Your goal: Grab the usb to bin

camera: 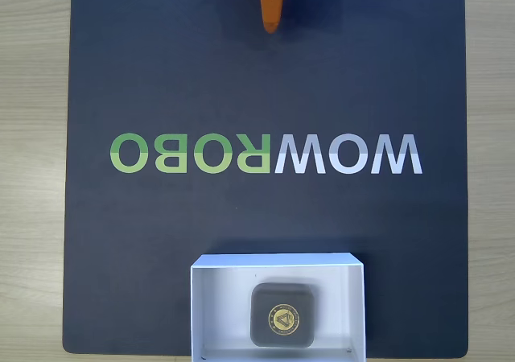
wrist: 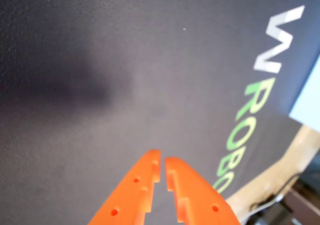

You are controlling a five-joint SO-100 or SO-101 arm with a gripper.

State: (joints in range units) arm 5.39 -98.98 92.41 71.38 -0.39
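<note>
A big dark mat [camera: 265, 80] covers most of the pale wooden table [camera: 32, 177], and right across its middle runs the WOWROBO lettering [camera: 265, 154], white for half the word and green for the other, reading upside down in the fixed view. Everything else sits either side of that lettering. Below it in the fixed view, at the mat's lower edge, stands the bin [camera: 278, 261], a shallow white box, and the usb [camera: 282, 317] lies flat on its floor, gold emblem up, clear of the walls. Above the lettering, at the top edge, the orange gripper [camera: 271, 26] pokes in, well apart from the bin. In the wrist view the gripper [wrist: 162, 161] hangs over bare mat with the lettering off to its right, its two orange fingers [wrist: 135, 195] drawn together, only a thin slit between them and nothing held. Past the mat's corner there, some wood and blurred clutter.
</note>
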